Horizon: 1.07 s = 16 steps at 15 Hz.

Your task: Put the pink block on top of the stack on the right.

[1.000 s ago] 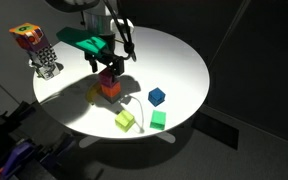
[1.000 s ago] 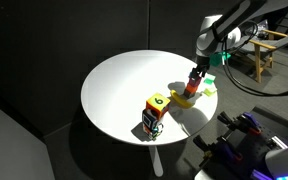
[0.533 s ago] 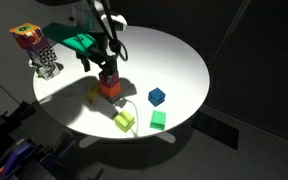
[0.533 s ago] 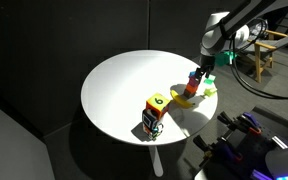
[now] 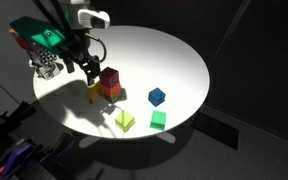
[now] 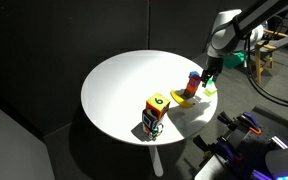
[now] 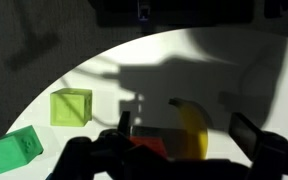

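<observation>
The pink block point(image 5: 110, 76) sits on top of the stack point(image 5: 111, 91) of orange-red cubes near the middle of the round white table point(image 5: 174, 55). In an exterior view the pink block point(image 6: 193, 77) tops the stack point(image 6: 191, 88) too. My gripper point(image 5: 87, 71) is open and empty, apart from the block and off to one side of the stack; it also shows in an exterior view point(image 6: 210, 72). In the wrist view my open fingers point(image 7: 184, 135) frame a red cube point(image 7: 149, 147) of the stack and a yellow banana-shaped piece point(image 7: 191, 128).
A yellow piece point(image 5: 94, 95) lies beside the stack. A lime-green cube point(image 5: 125, 120), a green cube point(image 5: 158, 120) and a blue cube point(image 5: 157, 96) lie near the front edge. A toy figure point(image 5: 46, 62) stands at the table's edge. A coloured cube point(image 6: 154, 112) stands near the rim.
My gripper rose a little from the pink block on the stack, still open, and moved away sideways. The pink block stays on top.
</observation>
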Each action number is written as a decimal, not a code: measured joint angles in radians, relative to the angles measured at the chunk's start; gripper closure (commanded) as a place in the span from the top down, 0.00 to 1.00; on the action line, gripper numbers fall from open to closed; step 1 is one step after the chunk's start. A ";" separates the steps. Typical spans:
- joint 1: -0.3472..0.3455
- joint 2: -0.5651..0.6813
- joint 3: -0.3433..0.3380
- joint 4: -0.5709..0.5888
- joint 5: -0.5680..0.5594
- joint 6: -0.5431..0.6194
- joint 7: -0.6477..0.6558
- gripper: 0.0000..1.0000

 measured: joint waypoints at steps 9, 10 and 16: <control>0.025 -0.165 -0.002 -0.161 -0.019 0.060 0.052 1.00; 0.025 -0.181 -0.002 -0.178 -0.019 0.082 0.052 1.00; 0.025 -0.207 -0.002 -0.211 -0.019 0.118 0.052 1.00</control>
